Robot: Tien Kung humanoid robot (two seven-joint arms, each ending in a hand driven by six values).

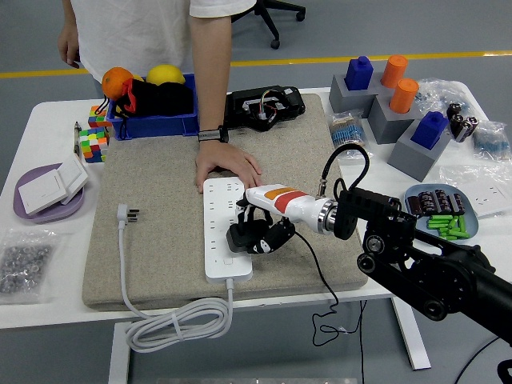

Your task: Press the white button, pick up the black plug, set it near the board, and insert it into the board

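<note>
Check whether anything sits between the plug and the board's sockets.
Nothing visible does. The right hand holds the black plug right over the white board. The person's hand rests on the board's far end, clear of the plug.

The robot hand (258, 234) hides the black plug's (242, 238) prongs.
</note>
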